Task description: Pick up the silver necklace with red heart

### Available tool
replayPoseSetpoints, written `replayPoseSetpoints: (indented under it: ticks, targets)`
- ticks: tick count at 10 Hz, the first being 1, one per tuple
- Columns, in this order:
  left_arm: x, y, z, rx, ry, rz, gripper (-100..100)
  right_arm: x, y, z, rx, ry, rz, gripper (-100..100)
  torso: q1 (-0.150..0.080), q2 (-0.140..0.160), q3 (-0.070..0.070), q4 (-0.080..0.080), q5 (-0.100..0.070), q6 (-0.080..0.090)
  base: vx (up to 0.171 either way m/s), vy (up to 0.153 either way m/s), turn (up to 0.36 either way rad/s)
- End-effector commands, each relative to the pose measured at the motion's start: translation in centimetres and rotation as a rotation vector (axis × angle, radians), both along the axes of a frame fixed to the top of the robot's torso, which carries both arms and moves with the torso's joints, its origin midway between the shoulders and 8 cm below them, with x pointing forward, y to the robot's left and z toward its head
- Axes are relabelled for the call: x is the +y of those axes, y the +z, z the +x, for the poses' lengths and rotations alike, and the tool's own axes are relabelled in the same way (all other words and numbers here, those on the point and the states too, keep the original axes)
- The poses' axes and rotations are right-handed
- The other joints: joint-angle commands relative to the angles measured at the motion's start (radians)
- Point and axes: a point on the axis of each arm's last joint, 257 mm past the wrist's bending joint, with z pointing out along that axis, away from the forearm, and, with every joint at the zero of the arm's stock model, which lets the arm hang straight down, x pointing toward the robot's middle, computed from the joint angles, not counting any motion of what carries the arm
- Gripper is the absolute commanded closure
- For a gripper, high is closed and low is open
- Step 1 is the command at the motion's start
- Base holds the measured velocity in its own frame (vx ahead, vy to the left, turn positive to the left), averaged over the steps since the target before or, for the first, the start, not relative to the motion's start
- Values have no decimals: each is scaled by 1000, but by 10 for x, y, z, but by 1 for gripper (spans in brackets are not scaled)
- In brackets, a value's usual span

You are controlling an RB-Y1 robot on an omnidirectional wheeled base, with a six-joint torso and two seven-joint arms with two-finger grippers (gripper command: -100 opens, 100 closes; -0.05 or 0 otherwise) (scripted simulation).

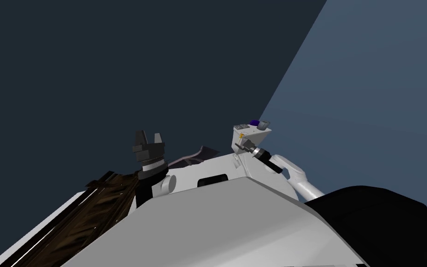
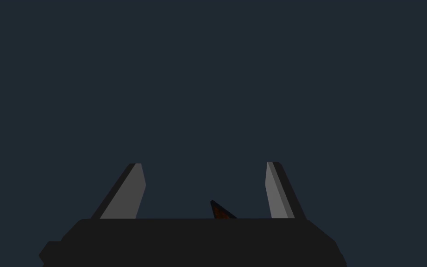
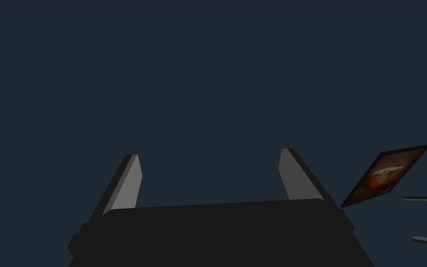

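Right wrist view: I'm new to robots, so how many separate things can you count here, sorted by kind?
Grippers: 2, the right gripper, open, and the left gripper off to its side.
Framed pictures: 1, the orange picture in a dark frame.
Total: 3

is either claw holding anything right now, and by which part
Nothing is held: the left claw and the right claw are both open and empty.
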Motion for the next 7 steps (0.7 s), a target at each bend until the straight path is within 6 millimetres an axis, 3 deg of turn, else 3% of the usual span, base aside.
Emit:
replayPoseSetpoints:
  ticks: [1, 3, 4, 7]
  targets:
    - [0, 0, 0, 0, 0, 0, 0, -10, -3, 1, 7, 1, -75, -100, 0, 0, 0, 0, 0, 0, 17, 29, 16]
    - [0, 0, 0, 0, 0, 0, 0, -37, -24, 1, 31, -6, -261, -100, -1, 0, 0, 0, 0, 0, 22, 25, 48]
    - [0, 0, 0, 0, 0, 0, 0, -37, -24, 1, 32, -3, -268, -100, -1, 0, 0, 0, 0, 0, 21, 19, 15]
    - [0, 0, 0, 0, 0, 0, 0, -81, -48, -1, 70, -3, -530, -100, -2, -1, -1, 0, 0, 0, 43, 11, 37]
